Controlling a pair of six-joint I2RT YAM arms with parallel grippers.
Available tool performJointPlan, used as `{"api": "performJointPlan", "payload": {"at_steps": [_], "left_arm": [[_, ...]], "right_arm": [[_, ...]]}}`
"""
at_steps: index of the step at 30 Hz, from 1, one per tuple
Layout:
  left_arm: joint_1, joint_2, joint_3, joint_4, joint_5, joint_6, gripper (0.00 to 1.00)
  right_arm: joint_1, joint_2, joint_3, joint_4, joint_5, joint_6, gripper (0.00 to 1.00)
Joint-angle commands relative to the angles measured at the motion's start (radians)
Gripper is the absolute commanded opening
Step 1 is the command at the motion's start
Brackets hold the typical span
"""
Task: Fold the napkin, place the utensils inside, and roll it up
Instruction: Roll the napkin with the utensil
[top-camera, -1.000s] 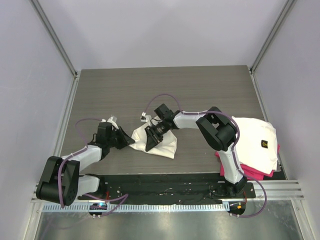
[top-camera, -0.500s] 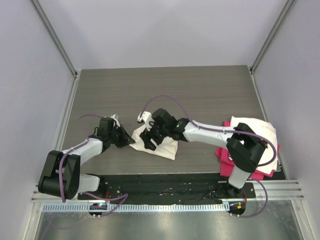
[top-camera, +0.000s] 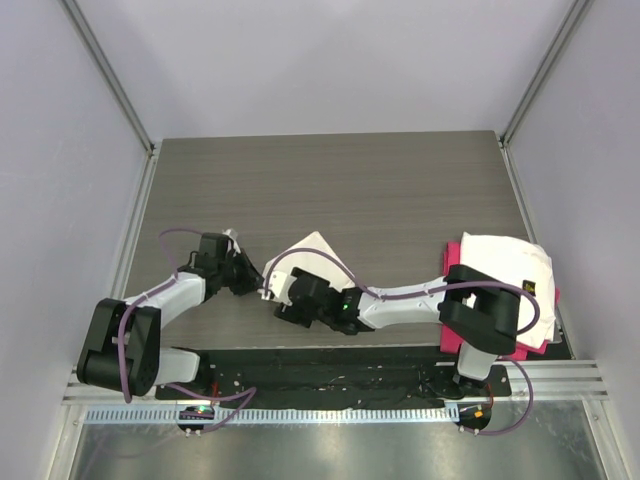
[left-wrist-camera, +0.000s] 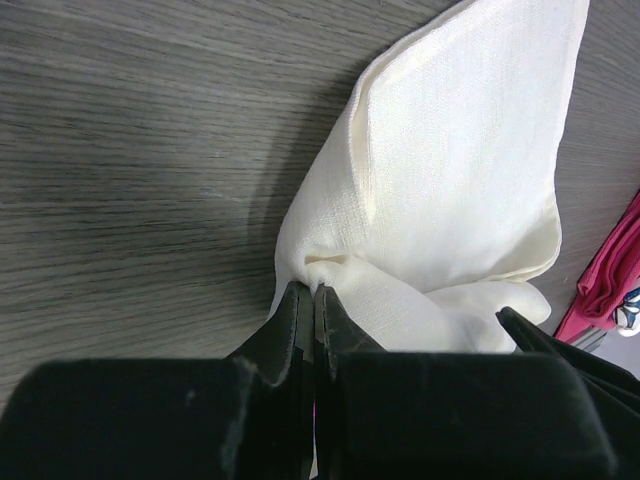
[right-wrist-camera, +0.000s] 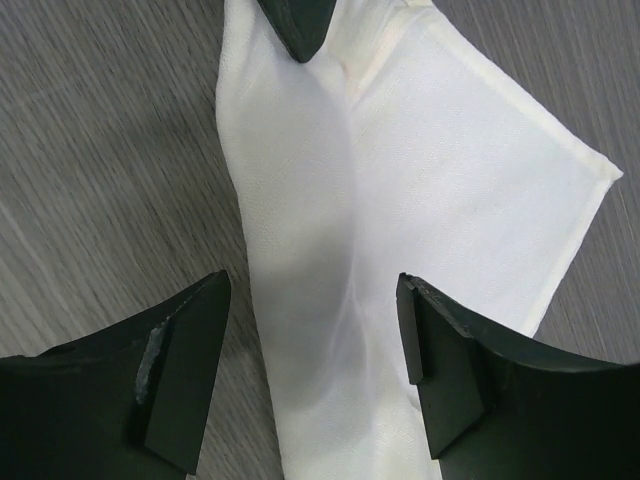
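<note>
Right pincer (right-wrist-camera: 312, 300) has drawn back, gaping over the napkin (right-wrist-camera: 460, 170)

napkin (top-camera: 318, 255) half hidden, under right arm (top-camera: 400, 300)

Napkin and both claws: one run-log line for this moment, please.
left claw: shut on napkin corner | right claw: open over napkin, holding nothing | napkin: creased, folded over, on table

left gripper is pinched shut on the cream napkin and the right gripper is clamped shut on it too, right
No. The right gripper is open: the right wrist view shows its jaws wide apart over the napkin, gripping nothing. The left gripper is indeed pinched shut on the napkin, as the left wrist view shows.
</note>
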Motion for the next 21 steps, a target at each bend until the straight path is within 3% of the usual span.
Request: {"api": "performJointPlan", "payload": {"at_steps": [1, 7, 9, 12, 14, 20, 21], "left_arm": [[-0.002, 0.006, 0.023, -0.042, 0.002, 0.025, 0.0], [-0.002, 0.015, 0.028, -0.044, 0.008, 0.028, 0.0], [-0.003, 0.015, 0.031, -0.042, 0.014, 0.031, 0.0], [-0.002, 0.012, 0.033, -0.021, 0.031, 0.035, 0.0], [-0.002, 0.01, 0.039, -0.005, 0.04, 0.035, 0.01], [-0.002, -0.002, 0.068, 0.002, -0.007, 0.038, 0.35], [-0.002, -0.007, 0.065, 0.002, -0.018, 0.041, 0.47]], "right_arm": [[0.012, 0.034, 0.017, 0.075, 0.044, -0.032, 0.74], [0.011, 0.077, 0.024, 0.071, 0.062, -0.018, 0.67], [-0.002, 0.104, 0.049, 0.048, 0.051, -0.001, 0.55], [-0.054, 0.159, 0.127, -0.129, -0.068, 0.06, 0.43], [-0.091, 0.201, 0.196, -0.213, -0.241, 0.12, 0.35], [-0.164, 0.247, 0.23, -0.349, -0.546, 0.186, 0.27], [-0.172, 0.252, 0.23, -0.363, -0.574, 0.198, 0.25]]}}
